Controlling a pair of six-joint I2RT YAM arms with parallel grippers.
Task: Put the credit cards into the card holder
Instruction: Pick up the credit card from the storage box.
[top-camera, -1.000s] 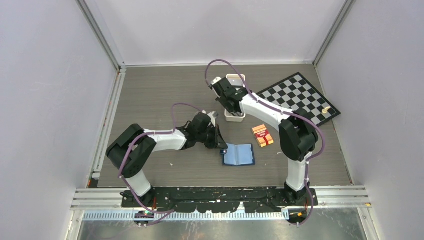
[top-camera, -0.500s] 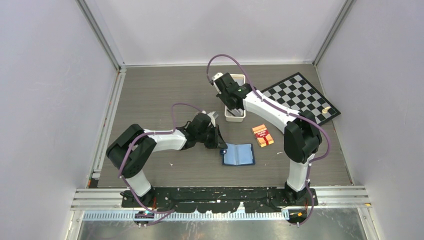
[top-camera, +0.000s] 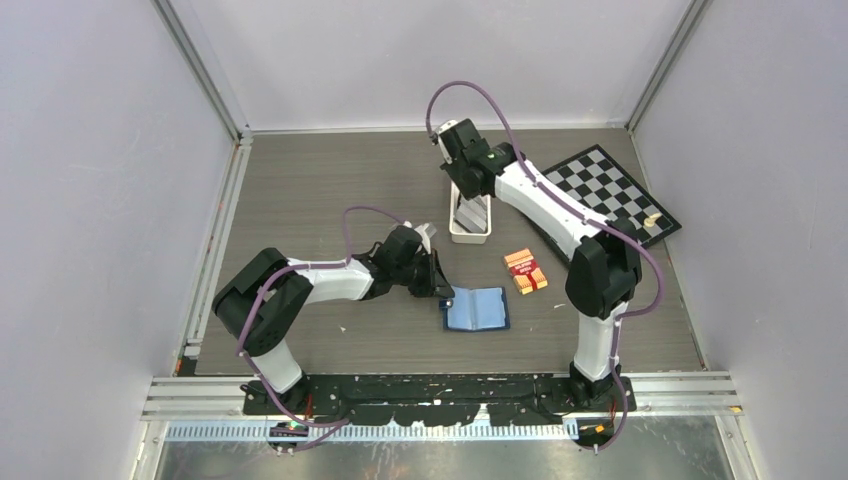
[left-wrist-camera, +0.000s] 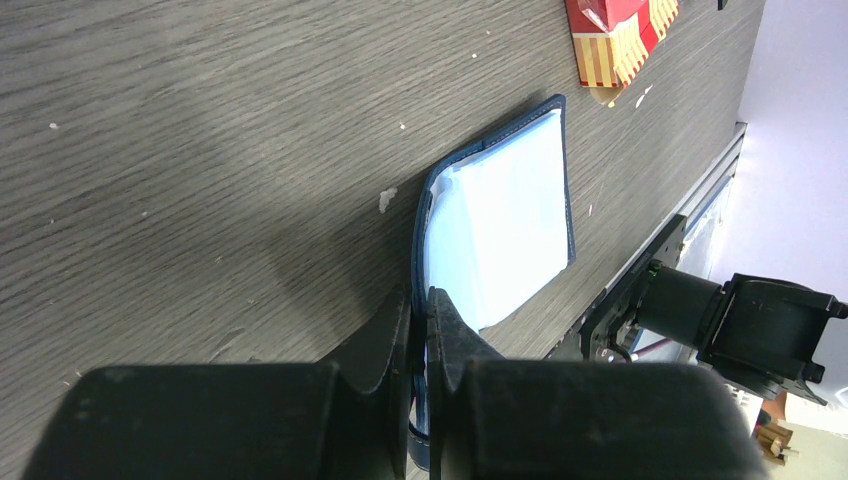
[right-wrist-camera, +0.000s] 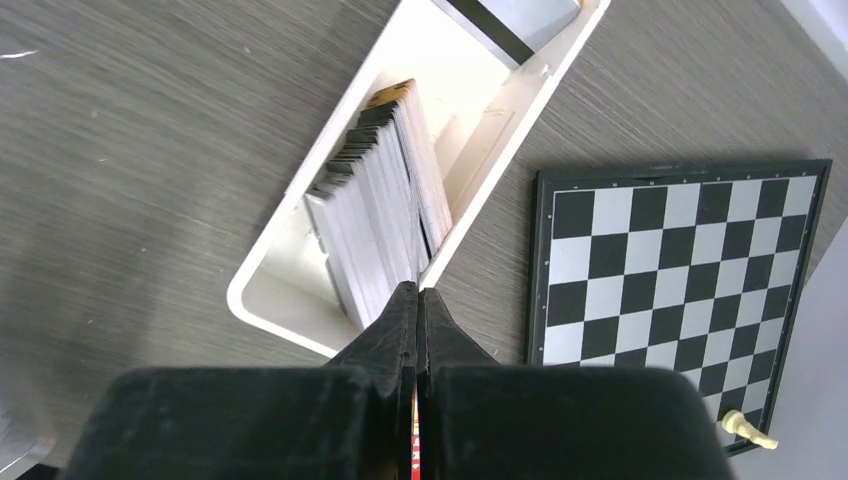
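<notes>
The card holder (top-camera: 478, 309) lies open on the table, light blue inside, dark navy edge. My left gripper (top-camera: 441, 288) is shut on its left flap; the left wrist view shows the holder (left-wrist-camera: 500, 220) with that flap pinched between my fingers, gripper (left-wrist-camera: 420, 300). A row of grey credit cards (top-camera: 470, 212) stands on edge in the white tray (top-camera: 467, 238). My right gripper (top-camera: 468, 185) hangs above the tray's far half. In the right wrist view the right gripper (right-wrist-camera: 417, 292) is shut above the cards (right-wrist-camera: 385, 220), with no card seen between the jaws.
A red-orange banded pack (top-camera: 525, 270) lies right of the holder and shows in the left wrist view (left-wrist-camera: 615, 35). A checkerboard (top-camera: 600, 195) with a small pale piece (top-camera: 652, 218) lies at the back right. A silver-grey card (right-wrist-camera: 490, 20) with a black stripe sits at the tray's far end.
My right gripper has lifted and moved toward the far end of the tray, uncovering the cards. The left gripper and the holder have not moved.
</notes>
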